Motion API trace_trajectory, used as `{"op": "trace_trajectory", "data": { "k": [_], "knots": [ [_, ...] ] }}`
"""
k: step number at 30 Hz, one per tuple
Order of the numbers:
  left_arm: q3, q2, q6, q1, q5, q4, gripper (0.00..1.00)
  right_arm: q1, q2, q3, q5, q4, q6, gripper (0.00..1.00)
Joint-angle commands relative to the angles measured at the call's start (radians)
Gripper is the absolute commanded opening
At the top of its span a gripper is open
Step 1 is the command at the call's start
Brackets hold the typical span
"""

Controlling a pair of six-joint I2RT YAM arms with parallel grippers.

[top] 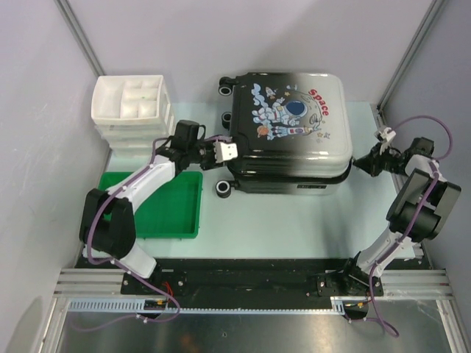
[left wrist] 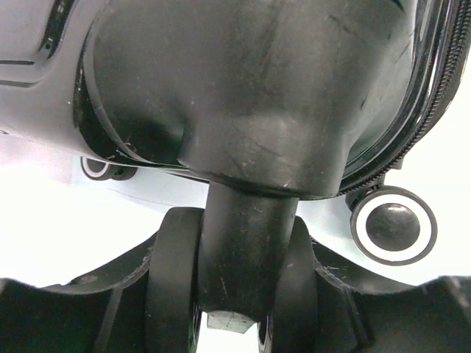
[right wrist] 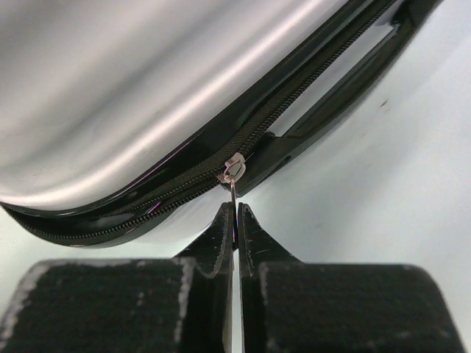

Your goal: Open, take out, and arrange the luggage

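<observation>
Since the luggage (top: 287, 132) is a bulky hard-shell case, you should expect it to be stiff, with a glossy, slippery shell, and probably too wide for either jaw to span. The places to take hold are the small parts: a wheel and the zip tab.

From the top view, it lies flat and closed, just right of and beyond the green tray (top: 176, 209), with its wheels facing the tray. Its lid runs from black at the wheeled side to silver at the opposite side, and carries an astronaut cartoon and red "Space" lettering. Your left gripper (top: 225, 152) sits between the tray and the case, at the wheeled side. Your right gripper (top: 366, 163) is at the side of the case farthest from the tray.

From the left wrist, the jaws stand partway apart with a black caster wheel (left wrist: 173, 287) and its stem between them. They look clamped about that caster, bracing the case. A second wheel (left wrist: 392, 224), grey-rimmed, shows beyond.

From the right wrist, the fingertips are pinched tight on the thin metal zipper pull (right wrist: 232, 193), just below the slider (right wrist: 233, 168) on the black zipper track (right wrist: 316, 99). That tab is small and smooth, so I judge it could slip free if you pull at an angle. Draw along the track and let the left arm keep the case from sliding.
</observation>
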Motion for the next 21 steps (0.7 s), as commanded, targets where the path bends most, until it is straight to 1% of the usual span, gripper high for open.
{"op": "trace_trajectory", "data": {
  "k": [1, 2, 3, 4, 6, 8, 10, 13, 14, 15, 16, 17, 19, 20, 21],
  "knots": [
    [-0.084, -0.163, -0.011, 0.102, -0.124, 0.001, 0.00, -0.106, -0.116, -0.111, 0.143, -0.399, -0.308, 0.00],
    [-0.094, -0.173, -0.008, 0.107, -0.125, 0.001, 0.00, -0.107, -0.134, -0.133, 0.143, -0.435, -0.337, 0.00],
    [-0.102, -0.186, -0.008, 0.122, -0.120, 0.001, 0.00, -0.112, -0.154, -0.158, 0.143, -0.516, -0.377, 0.00],
    [-0.102, -0.190, -0.022, 0.136, -0.097, 0.002, 0.00, -0.115, -0.182, -0.188, 0.148, -0.537, -0.397, 0.00],
    [-0.082, -0.188, -0.043, 0.172, -0.077, -0.002, 0.00, -0.130, -0.261, -0.268, 0.150, -0.552, -0.409, 0.00],
    [-0.058, -0.161, -0.077, 0.196, -0.057, -0.004, 0.00, -0.152, -0.311, -0.296, 0.145, -0.543, -0.390, 0.00],
    [-0.022, -0.121, -0.098, 0.216, -0.052, -0.008, 0.00, -0.164, -0.318, -0.299, 0.137, -0.505, -0.353, 0.00],
    [0.014, -0.079, -0.112, 0.223, -0.057, -0.011, 0.00, -0.166, -0.323, -0.299, 0.130, -0.376, -0.256, 0.00],
    [0.024, -0.053, -0.117, 0.223, -0.056, -0.011, 0.00, -0.164, -0.323, -0.298, 0.127, -0.292, -0.230, 0.00],
    [0.043, -0.043, -0.121, 0.223, -0.056, -0.011, 0.00, -0.160, -0.319, -0.294, 0.127, -0.249, -0.169, 0.00],
    [0.051, -0.033, -0.130, 0.223, -0.054, -0.011, 0.00, -0.155, -0.314, -0.290, 0.128, -0.211, -0.144, 0.00],
    [0.059, -0.013, -0.131, 0.223, -0.056, -0.011, 0.00, -0.147, -0.309, -0.285, 0.128, -0.119, -0.106, 0.00],
    [0.068, -0.001, -0.126, 0.223, -0.052, -0.011, 0.00, -0.135, -0.289, -0.267, 0.120, -0.045, -0.017, 0.00],
    [0.070, 0.004, -0.121, 0.223, -0.051, -0.011, 0.00, -0.121, -0.279, -0.262, 0.120, 0.053, 0.024, 0.00],
    [0.067, 0.010, -0.114, 0.223, -0.048, -0.011, 0.00, -0.112, -0.269, -0.259, 0.116, 0.104, 0.064, 0.00]
  ]
}}
